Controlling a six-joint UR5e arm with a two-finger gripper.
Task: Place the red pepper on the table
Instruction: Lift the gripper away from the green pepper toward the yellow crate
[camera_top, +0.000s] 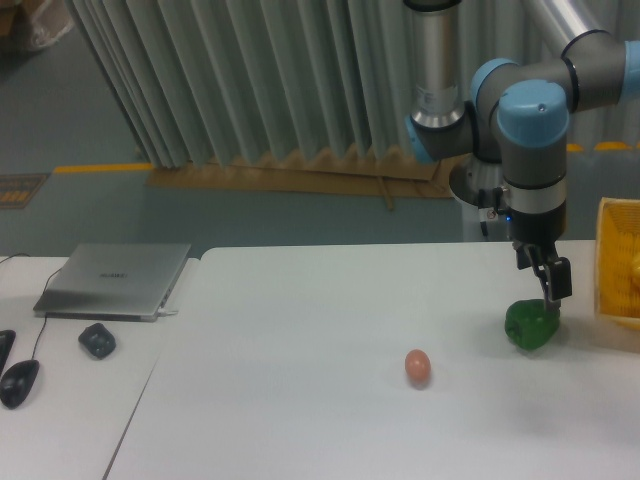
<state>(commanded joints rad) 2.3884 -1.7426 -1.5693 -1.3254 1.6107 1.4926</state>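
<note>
Red pepper: I cannot find it anywhere in this view.
Yellow basket (620, 262): it is cut off by the right edge, so only its left wall shows (what is inside is a yellow blur).
Gripper (551, 288): dark and thin, seen from the side high above the table; I cannot tell how far apart its fingers are, or whether it has hold of anything.
Green pepper (530, 325): shiny and lumpy, sitting on the table near the basket; the gripper tip only overlaps its top right side in the view.
Egg (418, 366): small, smooth, pinkish-brown, alone near the middle.
Table (300, 400): flat, plain white, with a rounded corner at the back left.
Arm (535, 130): grey tubes with round blue caps; its top is cut off.
Desk (60, 420): white, beside the table, with a flat grey laptop (113, 281), a dark lump, and a black mouse (19, 382).
Curtain (250, 80): grey, in long folds.
</note>
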